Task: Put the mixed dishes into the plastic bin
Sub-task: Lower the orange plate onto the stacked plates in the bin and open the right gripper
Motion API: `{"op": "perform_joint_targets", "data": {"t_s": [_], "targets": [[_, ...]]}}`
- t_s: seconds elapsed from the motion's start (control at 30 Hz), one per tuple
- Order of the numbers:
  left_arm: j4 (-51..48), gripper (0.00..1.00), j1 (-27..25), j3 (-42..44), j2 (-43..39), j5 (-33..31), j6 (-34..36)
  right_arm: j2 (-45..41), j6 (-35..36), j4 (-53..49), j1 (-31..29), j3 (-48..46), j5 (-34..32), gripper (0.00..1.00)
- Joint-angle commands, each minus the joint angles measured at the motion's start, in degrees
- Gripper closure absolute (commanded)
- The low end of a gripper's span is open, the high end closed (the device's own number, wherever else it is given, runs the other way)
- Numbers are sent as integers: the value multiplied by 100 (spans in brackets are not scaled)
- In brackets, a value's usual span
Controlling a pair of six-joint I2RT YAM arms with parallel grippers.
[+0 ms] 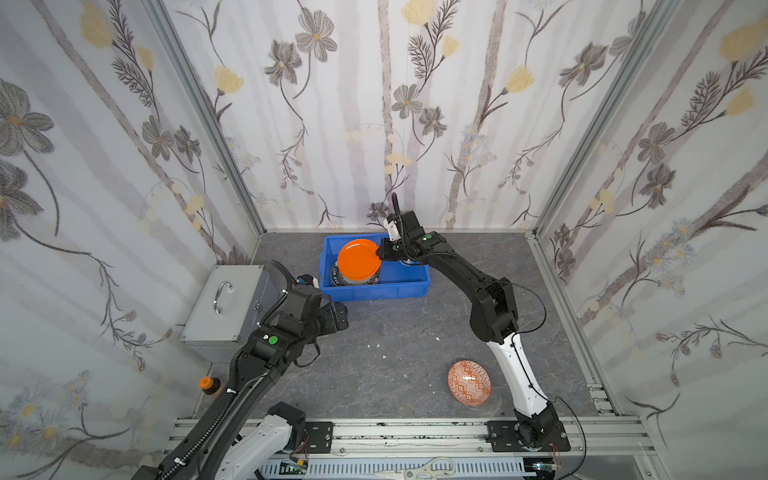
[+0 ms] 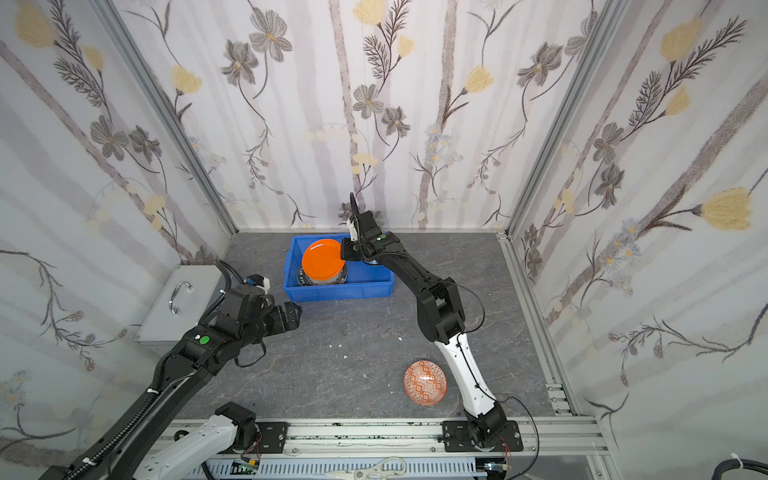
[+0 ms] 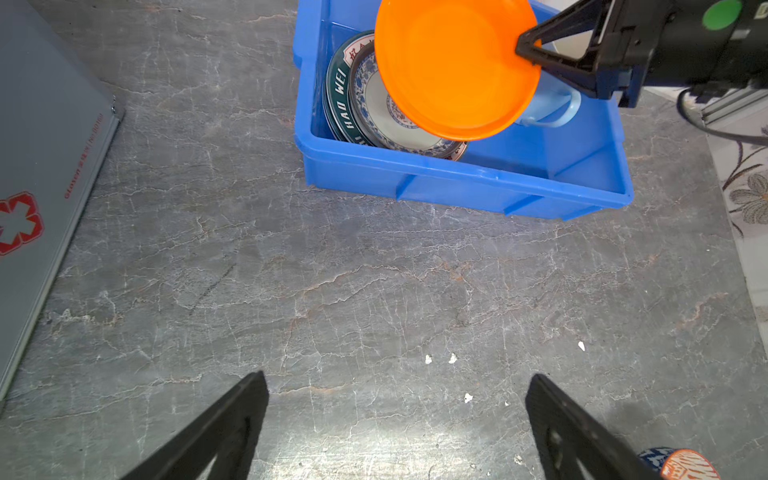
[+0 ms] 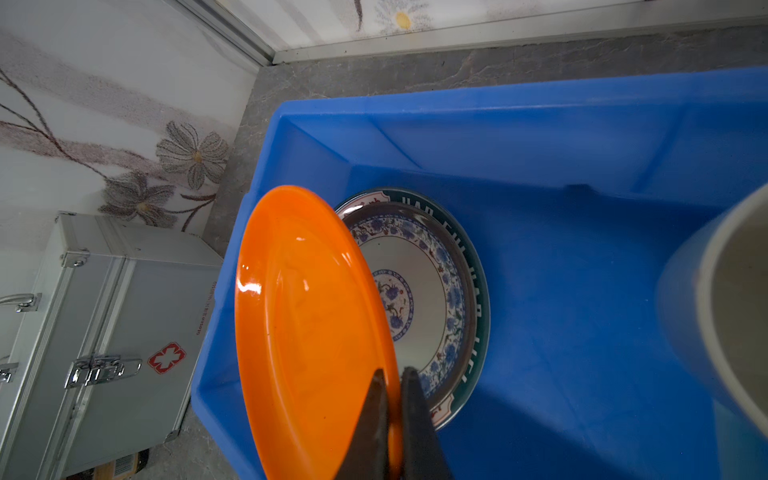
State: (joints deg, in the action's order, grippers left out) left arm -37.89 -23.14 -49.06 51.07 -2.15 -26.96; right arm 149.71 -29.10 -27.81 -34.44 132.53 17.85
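The blue plastic bin (image 1: 411, 286) (image 2: 374, 286) (image 3: 457, 183) (image 4: 582, 137) stands at the back of the table. My right gripper (image 1: 380, 253) (image 2: 343, 251) (image 3: 524, 46) (image 4: 392, 374) is shut on the rim of a plain orange plate (image 1: 358, 259) (image 2: 323, 261) (image 3: 449, 70) (image 4: 307, 332), held tilted above the bin. Under it lie a blue-flowered plate (image 3: 382, 120) (image 4: 419, 291) on a green lettered plate (image 3: 338, 95) (image 4: 478, 291). A light-blue mug (image 3: 552, 110) (image 4: 715, 316) stands in the bin's other half. An orange patterned bowl (image 1: 468, 382) (image 2: 425, 382) sits on the table near the front. My left gripper (image 3: 397, 390) (image 1: 338, 318) hovers open and empty.
A grey metal case (image 1: 226, 305) (image 2: 176, 305) (image 3: 45, 166) (image 4: 104, 332) with a handle stands left of the bin. A small orange-capped bottle (image 1: 208, 385) sits by the left wall. White crumbs (image 3: 440, 358) dot the grey stone table (image 1: 395, 353).
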Motion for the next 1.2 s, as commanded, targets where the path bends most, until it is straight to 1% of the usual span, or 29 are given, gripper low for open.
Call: {"op": "perform_joint_targets", "data": {"t_s": [0.0, 0.17, 0.37, 0.83, 0.97, 1.1, 1.17], "targets": [[191, 0, 104, -93, 162, 75, -20, 122, -78, 728, -11, 62, 162, 100], [312, 0, 170, -233, 498, 202, -23, 353, -127, 1135, -8, 62, 127, 100], [335, 0, 205, -363, 710, 194, 7, 553, -174, 1505, -28, 62, 178, 100], [432, 0, 239, -435, 990, 250, -19, 840, -193, 1550, 42, 62, 232, 100], [440, 0, 236, -429, 1010, 259, -16, 884, -235, 1493, 82, 60, 226, 95], [432, 0, 235, -383, 976, 233, -5, 954, -233, 1469, 87, 61, 255, 95], [439, 0, 242, -360, 950, 232, -10, 971, -231, 1474, 91, 62, 296, 91]]}}
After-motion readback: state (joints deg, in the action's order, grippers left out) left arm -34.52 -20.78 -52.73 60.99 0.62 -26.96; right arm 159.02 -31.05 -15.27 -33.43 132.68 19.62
